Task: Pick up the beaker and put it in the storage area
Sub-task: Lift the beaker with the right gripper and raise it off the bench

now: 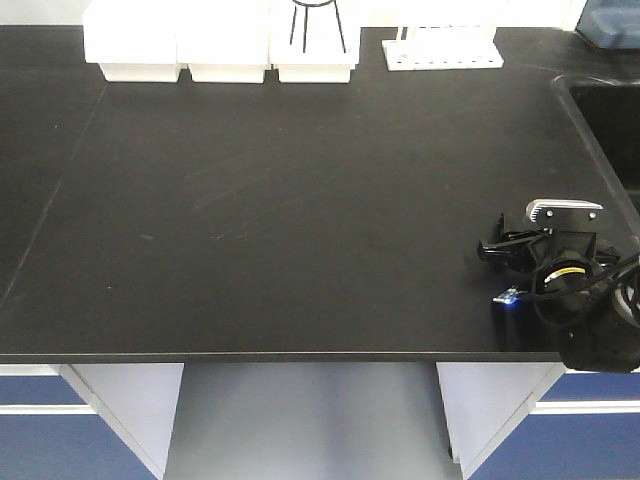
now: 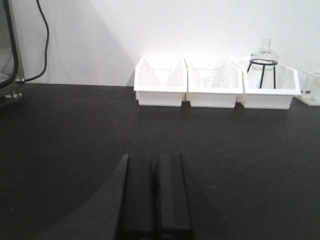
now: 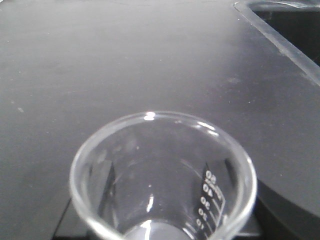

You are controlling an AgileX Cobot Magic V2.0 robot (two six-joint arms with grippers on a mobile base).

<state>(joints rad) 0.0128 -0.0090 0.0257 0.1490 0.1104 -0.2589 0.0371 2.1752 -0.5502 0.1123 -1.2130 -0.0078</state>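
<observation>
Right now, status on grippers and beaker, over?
Left gripper shut, empty. Right gripper shut on beaker, mouth up. Nothing in the way on bench ahead; sink to the right.

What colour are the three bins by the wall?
The bins are white, clearest in the left wrist view.

Open black benchtop (image 1: 300,200) ahead; white trays (image 1: 228,72) and rack (image 1: 443,55) along far edge, sink (image 1: 610,120) at right
</observation>
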